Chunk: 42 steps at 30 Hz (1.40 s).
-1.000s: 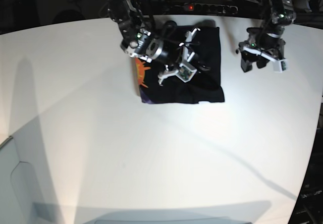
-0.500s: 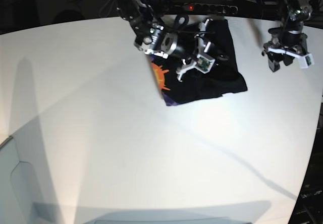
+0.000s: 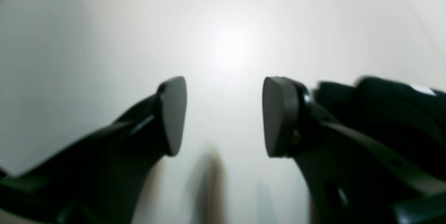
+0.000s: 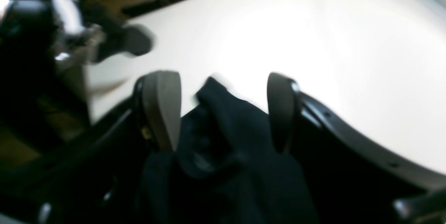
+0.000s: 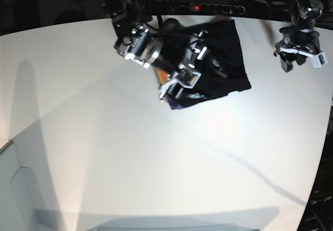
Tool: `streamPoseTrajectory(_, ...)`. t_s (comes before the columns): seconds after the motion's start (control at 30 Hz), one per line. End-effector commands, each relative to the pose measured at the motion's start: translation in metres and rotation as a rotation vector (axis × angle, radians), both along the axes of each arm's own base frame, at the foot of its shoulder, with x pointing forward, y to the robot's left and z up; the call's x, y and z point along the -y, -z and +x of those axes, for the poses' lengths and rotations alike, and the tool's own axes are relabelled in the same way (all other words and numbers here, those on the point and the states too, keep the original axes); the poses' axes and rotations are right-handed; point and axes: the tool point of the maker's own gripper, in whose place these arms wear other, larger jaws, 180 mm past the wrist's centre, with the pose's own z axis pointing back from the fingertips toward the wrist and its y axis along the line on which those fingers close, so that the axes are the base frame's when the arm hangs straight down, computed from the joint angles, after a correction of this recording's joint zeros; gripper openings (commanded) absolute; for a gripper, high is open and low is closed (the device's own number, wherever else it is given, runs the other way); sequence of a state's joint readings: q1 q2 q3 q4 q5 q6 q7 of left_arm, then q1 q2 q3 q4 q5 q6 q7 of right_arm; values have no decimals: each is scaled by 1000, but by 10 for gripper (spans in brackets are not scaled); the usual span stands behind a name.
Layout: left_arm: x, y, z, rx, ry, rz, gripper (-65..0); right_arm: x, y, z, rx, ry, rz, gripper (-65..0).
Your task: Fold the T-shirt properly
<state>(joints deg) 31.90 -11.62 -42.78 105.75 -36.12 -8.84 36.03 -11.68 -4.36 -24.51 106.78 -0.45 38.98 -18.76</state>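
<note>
Jaws apart over T-shirt [image 5: 229,59] edge.

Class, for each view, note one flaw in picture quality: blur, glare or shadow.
Left wrist: glare bleaches the table, and the open jaws look soft. Right wrist: motion blur smears the background and the T-shirt. Base: long arm shadows cross the table, and the edges curve.

Your right gripper [image 4: 223,112] sits high with its 2 fingers spread — dark cloth lies between them, not pinched. Your left gripper [image 3: 224,116] hangs well off to the side, fingers [image 3: 172,112] parted — nothing between them.
</note>
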Motion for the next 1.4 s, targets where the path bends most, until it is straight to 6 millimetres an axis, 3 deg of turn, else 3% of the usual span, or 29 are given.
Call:
streamPoseTrajectory(0.0, -2, -10, 4, 32, 12, 22, -309, 3, -7, 0, 20, -7, 19, -252)
streamPoseTrajectory(0.1, -3, -11, 5, 32, 14, 26, -309, 15, 6, 0, 9, -3, -24, -252)
streamPoseTrajectory(0.23, -4, -12, 6, 34, 16, 31, -309, 15, 31, -11, -59, -17, -51, -253)
streamPoseTrajectory(0.37, -5, -13, 7, 35, 16, 37, -309, -6, 52, -33, -126, -97, -63, -253)
streamPoseTrajectory(0.47, -5, -12, 6, 31, 16, 38, -309, -23, 66, -62, -167, -184, -79, -253)
streamPoseTrajectory(0.63, -12, -15, 2, 33, -3, 48, -309, -55, 63, -127, -151, -413, -91, -253)
streamPoseTrajectory(0.77, -23, -21, -3, 44, -39, 60, -309, -58, 49, -138, -98, -468, -83, -253)
streamPoseTrajectory(0.87, -28, -19, -11, 21, -50, 62, -309, -52, 39, -127, -67, -436, -75, -253)
streamPoseTrajectory(1.0, -16, -12, -17, -45, -25, 23, -308, -33, 38, -93, -50, -330, -83, -253)
streamPoseTrajectory(1.2, 37, -16, -22, -29, 23, -166, -308, 4, 42, -41, -47, -151, -105, -251)
streamPoseTrajectory(1.37, 86, 2, -30, -74, 71, -360, -308, 46, 42, 6, -34, 23, -121, -250)
